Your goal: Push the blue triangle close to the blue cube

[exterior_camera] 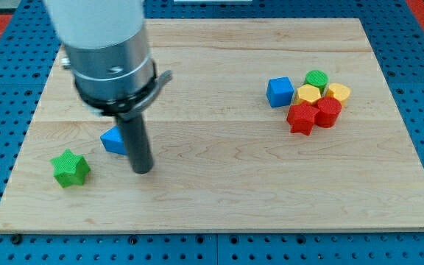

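A: Where is your tip point(143, 171) right now?

B: You have it down on the wooden board point(212, 199) in the lower left of the frame. There is no gripper to spread or press together, only the dark rod point(136, 141) under the big grey arm point(109, 51).

A: And the blue triangle point(112, 140)?

B: You see it just to the view's left of the rod, partly hidden behind it. It looks to be touching the rod's side, though you cannot tell for sure. The tip itself sits a little below and to the right of the triangle.

A: Where is the blue cube point(280, 92)?

B: Far across the board, in the upper right of the frame, well apart from the triangle.

A: What crowds the cube?

B: You have a tight cluster on its right. A yellow block point(308, 94) sits just beside the cube, a green block point(316, 79) above that, and another yellow block point(338, 93) further right. Below them lie a red star point(300, 118) and a red block point(327, 112), pressed together. The cube's left side faces bare wood.

A: Anything near the triangle?

B: A green star point(70, 168) lies near it, lower left, close to the board's bottom left corner and apart from both triangle and tip. You find only bare wood between the triangle and the cube.
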Motion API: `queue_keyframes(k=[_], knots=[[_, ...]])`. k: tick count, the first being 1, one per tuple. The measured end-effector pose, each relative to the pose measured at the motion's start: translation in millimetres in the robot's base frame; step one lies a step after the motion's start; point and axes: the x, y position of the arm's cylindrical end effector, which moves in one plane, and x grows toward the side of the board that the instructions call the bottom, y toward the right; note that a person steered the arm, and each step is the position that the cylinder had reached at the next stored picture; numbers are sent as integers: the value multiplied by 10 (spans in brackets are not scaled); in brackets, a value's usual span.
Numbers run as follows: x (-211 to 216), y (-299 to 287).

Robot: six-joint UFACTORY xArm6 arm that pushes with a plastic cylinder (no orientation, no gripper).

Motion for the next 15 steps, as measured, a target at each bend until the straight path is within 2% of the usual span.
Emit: queue_keyframes(k=[1,2,3,4,5,6,7,9,10,11,12,14,15], knots=[[-270,-486],[-772,170],[-1018,886],[-1018,767],[-1387,677],[-1486,1675],[-1411,1869],[-1460,814],[-1440,758],[-1428,1106],[-1412,751],[-1317,1291],[-1168,1094]])
